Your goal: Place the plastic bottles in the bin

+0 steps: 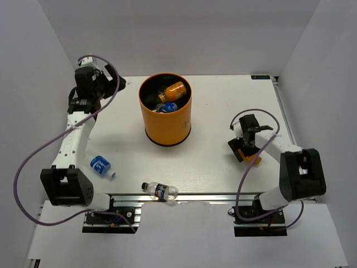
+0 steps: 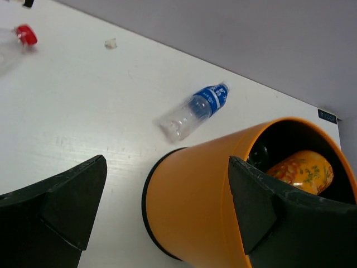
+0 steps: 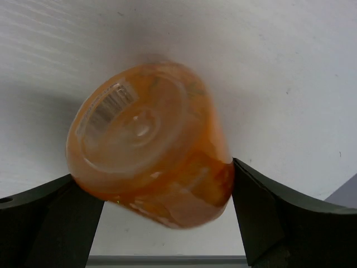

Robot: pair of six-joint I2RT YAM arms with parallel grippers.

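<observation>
An orange bottle (image 3: 145,145) is between the right gripper's open fingers right of the bin (image 1: 167,127); the left gripper (image 2: 167,192) is held open left of its rim.

The left gripper (image 2: 167,164) takes up the bottom of the frame, its two dark fingers (image 2: 61,206) spread wide, one in the lower left corner and one at lower right, with nothing held between them. Beyond them the bin (image 2: 195,206) fills the lower right, orange outside and black inside. An orange bottle (image 2: 301,170) lies in it near the right edge. On the white table (image 2: 83,111), just above centre, a clear bottle with a blue label (image 2: 195,109) lies on its side, apart from the bin. At the upper left edge sits a red-capped bottle (image 2: 19,39), mostly cut off, and a small white scrap (image 2: 110,42) lies near it.
</observation>
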